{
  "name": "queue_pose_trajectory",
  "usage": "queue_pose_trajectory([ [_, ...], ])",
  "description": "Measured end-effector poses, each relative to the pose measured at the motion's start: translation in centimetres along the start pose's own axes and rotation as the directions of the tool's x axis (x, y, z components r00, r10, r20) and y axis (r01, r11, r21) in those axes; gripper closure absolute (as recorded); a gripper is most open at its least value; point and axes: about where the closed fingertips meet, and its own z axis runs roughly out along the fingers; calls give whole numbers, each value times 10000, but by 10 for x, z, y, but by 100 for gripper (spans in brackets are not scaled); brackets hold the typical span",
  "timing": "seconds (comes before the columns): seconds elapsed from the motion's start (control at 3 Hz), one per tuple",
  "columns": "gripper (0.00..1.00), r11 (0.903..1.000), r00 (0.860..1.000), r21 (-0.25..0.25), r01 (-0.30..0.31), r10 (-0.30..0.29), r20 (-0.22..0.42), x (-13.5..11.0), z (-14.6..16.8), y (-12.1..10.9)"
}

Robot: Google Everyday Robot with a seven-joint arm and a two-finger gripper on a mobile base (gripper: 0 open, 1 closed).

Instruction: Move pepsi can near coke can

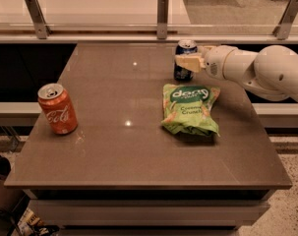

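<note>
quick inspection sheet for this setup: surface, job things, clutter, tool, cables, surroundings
surface: brown table, glossy, with light reflections
job's things: pepsi can upright at the far right of the table; coke can upright near the left edge, far apart from it
clutter: green snack bag lying flat just in front of the pepsi can
grippers: tool at the pepsi can, overlapping its front, on the white arm reaching in from the right
cables: nothing seen
surroundings: metal railing posts behind the table, pale floor beyond
</note>
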Motion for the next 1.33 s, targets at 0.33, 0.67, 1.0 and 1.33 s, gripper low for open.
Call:
queue_pose_trajectory([
  [0.33,100,9997,9998,-184,185,-187,-77,-14,-1,2],
  [0.67,100,9970,9981,-485,602,-606,-61,-40,-7,8],
  [1.0,100,9907,9965,-1074,832,-823,128,-60,-15,22],
  [1.33,100,9785,9953,-1824,960,-923,284,-71,-19,48],
])
